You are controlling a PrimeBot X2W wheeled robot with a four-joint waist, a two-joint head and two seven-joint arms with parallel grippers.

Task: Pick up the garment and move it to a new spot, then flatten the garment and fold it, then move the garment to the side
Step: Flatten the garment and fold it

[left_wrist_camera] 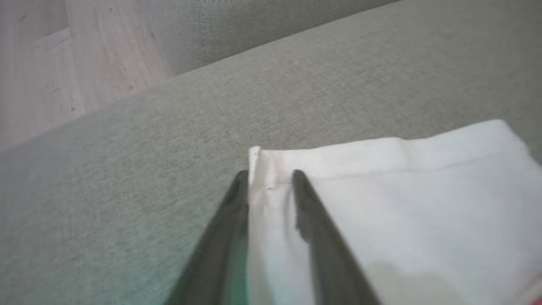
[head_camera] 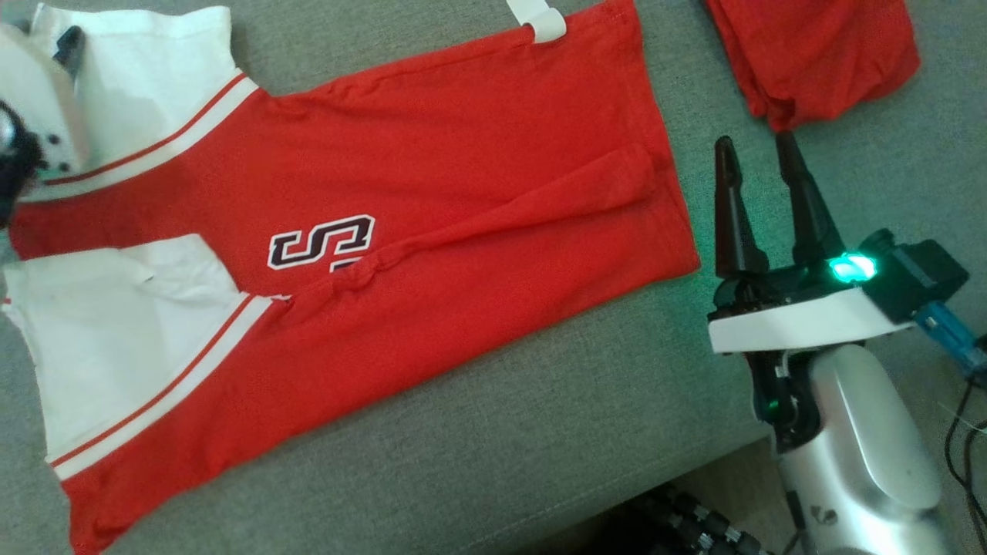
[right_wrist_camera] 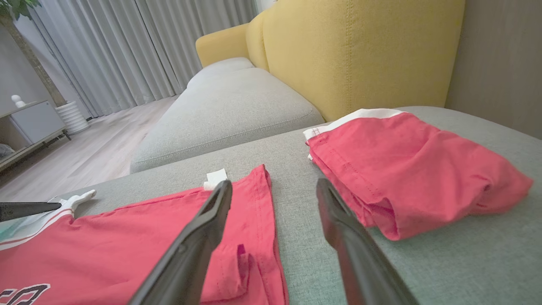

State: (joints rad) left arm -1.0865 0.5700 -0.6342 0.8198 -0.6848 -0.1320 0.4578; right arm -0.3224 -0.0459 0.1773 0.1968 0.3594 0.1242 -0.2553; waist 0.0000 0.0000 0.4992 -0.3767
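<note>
Lying spread on the grey cushion (head_camera: 540, 432), the garment (head_camera: 432, 231) was found largely flat in the head view, its white sleeves toward 9 o'clock and its bottom hem toward 3 o'clock. A raised crease (head_camera: 540, 208) ran across the body from beside the logo (head_camera: 320, 243) toward 2 o'clock. The left gripper (left_wrist_camera: 269, 178) was at the 10 o'clock corner. In its wrist view the jaws stood partly apart, astride the stitched hem of the upper white sleeve (left_wrist_camera: 402, 178), one finger off the cloth edge and one on it. No pinch on the fabric was evident. The right gripper (head_camera: 756, 142) hung at 3 o'clock, just off the bottom hem, jaws wide apart and empty. A second, folded red garment (head_camera: 817, 54) lay apart at 1 o'clock. Assessment: the cloth appears to be a light, soft knit, limp and not fragile. It would be expected to sag and bunch when lifted by one point, and to drag on the textured cushion rather than slide. Recommended holds are the doubled hems, which give the fingers more thickness, namely the sleeve hem at 10 o'clock and the bottom-hem corner at 2 o'clock. The crease would want smoothing before any fold.
</note>
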